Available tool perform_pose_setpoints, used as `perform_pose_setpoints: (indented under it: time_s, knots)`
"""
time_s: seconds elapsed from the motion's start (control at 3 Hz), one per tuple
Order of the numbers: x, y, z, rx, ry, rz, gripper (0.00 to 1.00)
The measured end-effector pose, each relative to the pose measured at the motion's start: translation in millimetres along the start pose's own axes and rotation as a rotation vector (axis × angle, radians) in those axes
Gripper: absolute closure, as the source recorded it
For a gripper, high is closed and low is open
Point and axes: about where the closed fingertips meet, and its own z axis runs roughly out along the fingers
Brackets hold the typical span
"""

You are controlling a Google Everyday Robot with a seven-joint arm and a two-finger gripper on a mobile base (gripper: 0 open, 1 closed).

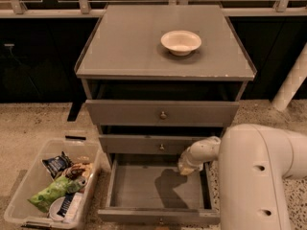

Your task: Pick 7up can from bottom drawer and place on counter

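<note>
The bottom drawer is pulled open, and its grey floor shows only the arm's shadow. My gripper hangs over the drawer's back right corner, just below the middle drawer's front. It is shut on the 7up can, a pale silvery shape at its tip that is mostly hidden by the fingers and held above the drawer floor. The counter is the flat grey top of the cabinet, well above the gripper.
A cream bowl sits on the counter's back right part. The two upper drawers are closed. A clear plastic bin with a green snack bag and other packets stands on the floor at left. My bulky white arm fills the lower right.
</note>
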Motion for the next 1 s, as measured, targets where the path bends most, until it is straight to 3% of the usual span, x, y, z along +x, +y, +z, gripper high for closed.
perform_pose_setpoints:
  time_s: [0.33, 0.67, 1.0]
  knots:
    - [-30.1, -29.4, -99.9, 0.132, 0.021, -0.016, 1.0]
    - [-30.1, -29.3, -99.8, 0.132, 0.022, -0.016, 1.0]
    - [-21.8, 0.3, -109.0, 0.082, 0.034, 0.015, 1.0]
